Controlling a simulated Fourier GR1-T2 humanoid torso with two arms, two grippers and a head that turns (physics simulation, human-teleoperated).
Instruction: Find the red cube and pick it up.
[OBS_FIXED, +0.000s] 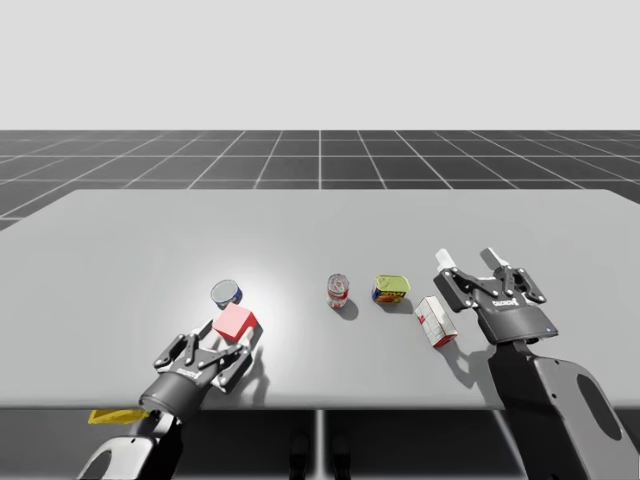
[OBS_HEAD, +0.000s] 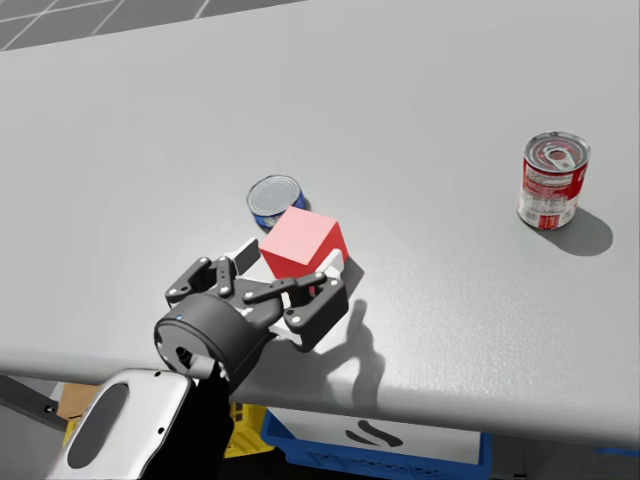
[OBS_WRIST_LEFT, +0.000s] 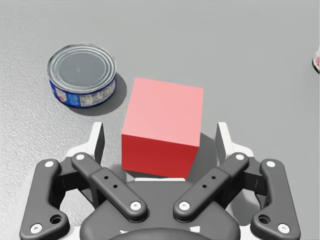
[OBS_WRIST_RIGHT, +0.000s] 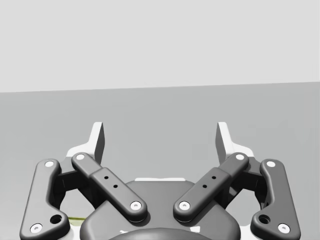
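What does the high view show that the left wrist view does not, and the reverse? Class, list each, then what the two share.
The high view adds my right gripper, open, a white-and-red box and a green-and-yellow can. The left wrist view adds the gap on each side between the red cube and the fingers. Both share the red cube, the low blue can just beyond it, and my left gripper, open around the cube.

Black jointed left hand (OBS_WRIST_LEFT: 160, 144), matching right hand (OBS_WRIST_RIGHT: 160, 142), white fingertips (OBS_WRIST_LEFT: 95, 142), silver screws (OBS_WRIST_LEFT: 136, 205)
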